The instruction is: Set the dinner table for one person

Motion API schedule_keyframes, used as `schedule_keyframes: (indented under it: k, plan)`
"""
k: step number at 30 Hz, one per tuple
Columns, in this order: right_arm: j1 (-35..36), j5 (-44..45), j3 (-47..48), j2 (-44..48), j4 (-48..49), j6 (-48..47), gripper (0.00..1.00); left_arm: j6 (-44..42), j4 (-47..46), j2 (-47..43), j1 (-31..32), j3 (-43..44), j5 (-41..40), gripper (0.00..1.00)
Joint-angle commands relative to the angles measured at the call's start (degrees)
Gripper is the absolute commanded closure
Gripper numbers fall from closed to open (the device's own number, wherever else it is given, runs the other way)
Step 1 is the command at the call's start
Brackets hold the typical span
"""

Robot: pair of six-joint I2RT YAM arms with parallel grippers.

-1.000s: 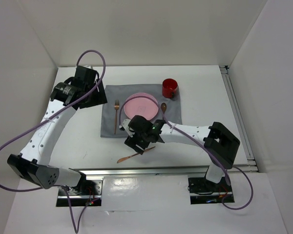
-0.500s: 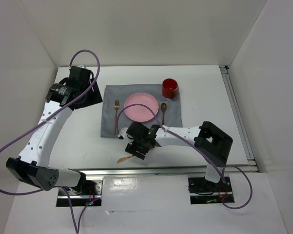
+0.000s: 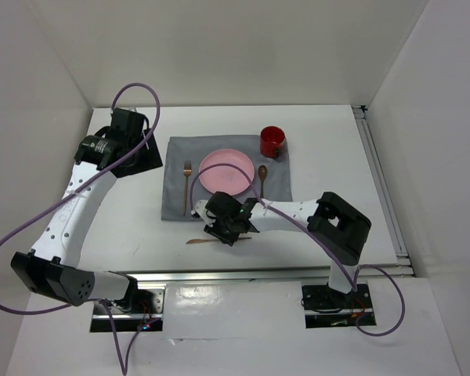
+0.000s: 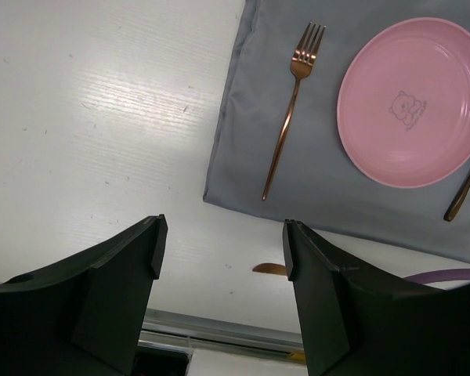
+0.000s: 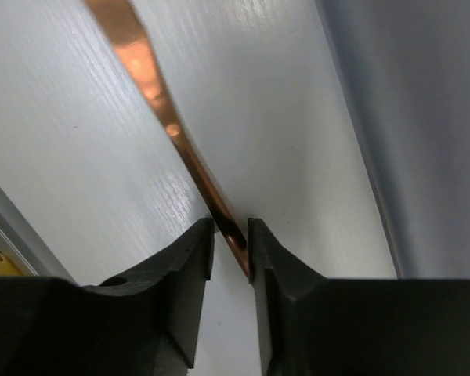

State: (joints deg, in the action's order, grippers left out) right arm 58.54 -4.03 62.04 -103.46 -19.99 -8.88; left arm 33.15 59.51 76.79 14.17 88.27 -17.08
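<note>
The white dinner table (image 3: 329,149) carries a grey placemat (image 3: 176,205) with a pink plate (image 3: 226,171), a copper fork (image 3: 187,186) to its left, a copper spoon (image 3: 262,178) to its right and a red cup (image 3: 272,142) at the far right corner. A copper knife (image 3: 200,241) lies on the bare table just in front of the placemat. My right gripper (image 3: 223,233) is low over it, its jaws closing on the knife's handle (image 5: 219,207). My left gripper (image 4: 219,266) is open and empty, held above the table left of the placemat.
A metal rail (image 3: 243,274) runs along the table's near edge, close to the knife. White walls stand on the left, back and right. In the left wrist view the fork (image 4: 288,106), plate (image 4: 411,102) and knife tip (image 4: 270,269) show.
The knife has turned from slanting to nearly level as my right gripper came down over its handle. My left arm has moved only slightly to the left, beside the placemat.
</note>
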Motion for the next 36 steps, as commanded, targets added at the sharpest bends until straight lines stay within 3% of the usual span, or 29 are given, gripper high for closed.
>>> schedule_keyframes:
  k: [1, 8, 10, 11, 26, 30, 36]
  plan:
    - [1.8, -0.4, -2.5, -1.9, -0.7, 0.7, 0.68, -1.1, -1.3, -1.3, -0.8, 0.1, 0.2, 0.22]
    - [2.9, 1.3, -1.7, -1.3, -4.7, 2.6, 0.79, -1.1, -1.3, -1.3, -0.8, 0.1, 1.5, 0.22]
    - [3.4, 3.1, -1.1, -0.8, -5.2, 3.4, 0.96, -1.1, -1.3, -1.3, -0.8, 0.1, 1.5, 0.22]
    - [3.4, 4.0, -0.5, -0.1, -5.2, 4.0, 1.00, -1.1, -1.3, -1.3, -0.8, 0.6, 1.5, 0.22]
    - [5.3, 13.6, 7.7, 14.4, -16.7, 11.9, 1.00, -1.1, -1.3, -0.2, -0.8, 3.4, 2.1, 0.22]
    - [3.1, 21.2, 6.1, 16.4, -19.7, 21.6, 1.00, -1.1, -1.3, 0.3, -0.8, 3.4, 2.8, 0.22]
    - [-5.9, 25.2, 8.1, 16.4, -22.8, 36.3, 1.00, -1.1, -1.8, 0.3, -0.8, 3.9, 2.8, 0.22]
